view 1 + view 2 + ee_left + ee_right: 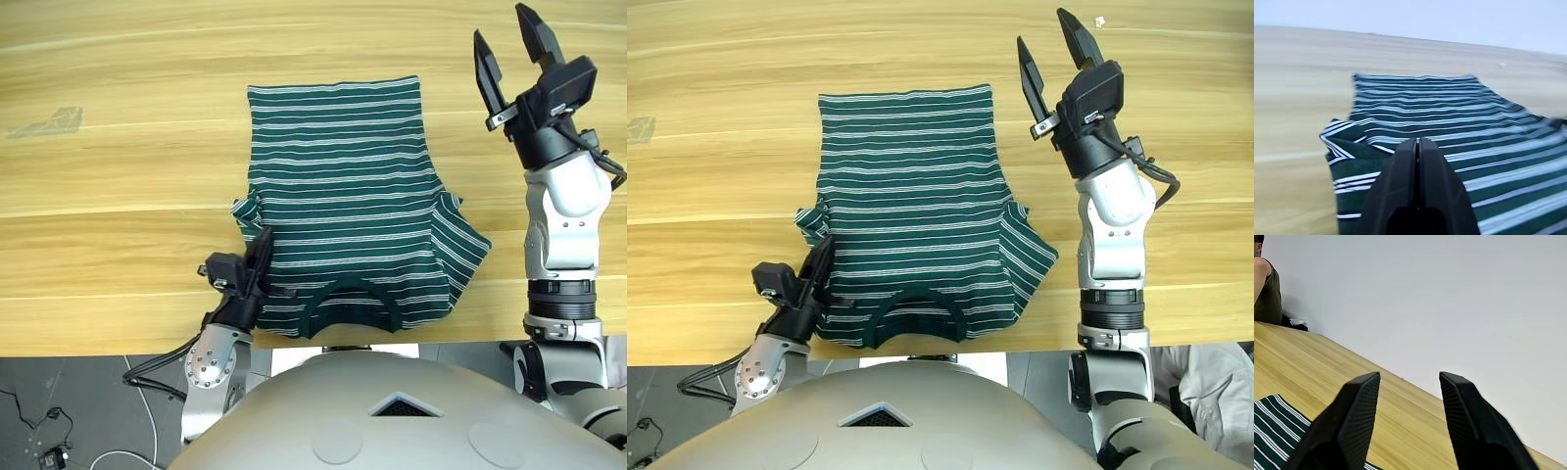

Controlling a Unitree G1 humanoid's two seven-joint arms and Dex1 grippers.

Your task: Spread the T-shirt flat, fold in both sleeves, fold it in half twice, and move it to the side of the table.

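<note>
The right arm was silver-grey and rounded, with a black ribbed ring low on it and a black cable at the wrist. The right gripper was black, with two long pointed fingers. The left gripper was black too. The left arm bore a silver disc with small screws.

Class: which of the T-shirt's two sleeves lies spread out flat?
The sleeve on the robot's right; the left sleeve is bunched up near the left gripper.
</note>
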